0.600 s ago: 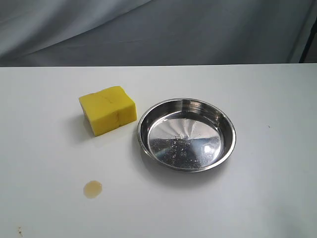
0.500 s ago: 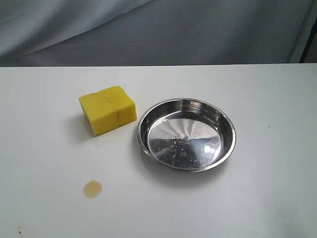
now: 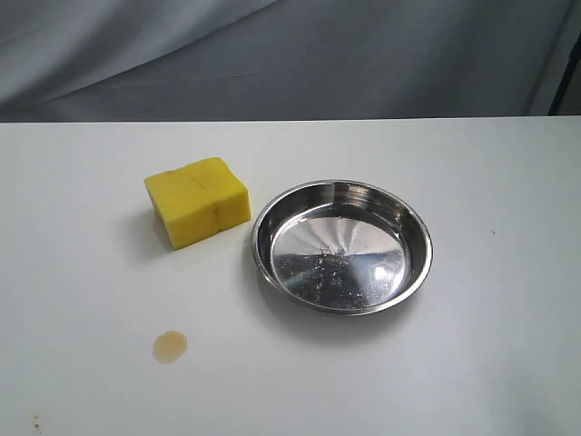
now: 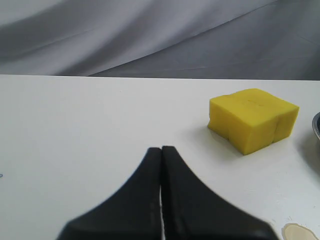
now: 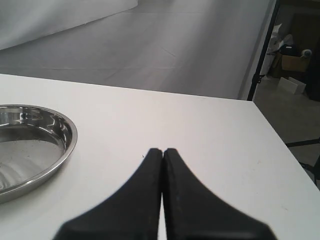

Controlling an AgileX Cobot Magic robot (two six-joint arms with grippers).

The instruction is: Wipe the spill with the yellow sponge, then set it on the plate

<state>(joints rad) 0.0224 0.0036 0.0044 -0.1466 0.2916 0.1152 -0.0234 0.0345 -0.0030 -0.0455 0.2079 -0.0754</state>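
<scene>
Both arms hang back, the left pincer (image 4: pixel 161 149) and the right pincer (image 5: pixel 163 150) each pressed shut on nothing, while the yellow sponge (image 3: pixel 198 202) sits on the white bench (image 3: pixel 82 263) just beside the plate (image 3: pixel 343 184), with the spill (image 3: pixel 170 345) well apart in front of it.

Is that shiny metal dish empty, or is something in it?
Empty: the plate shows only its bare, reflective base. The yellow sponge sits beside it, apart.
</scene>
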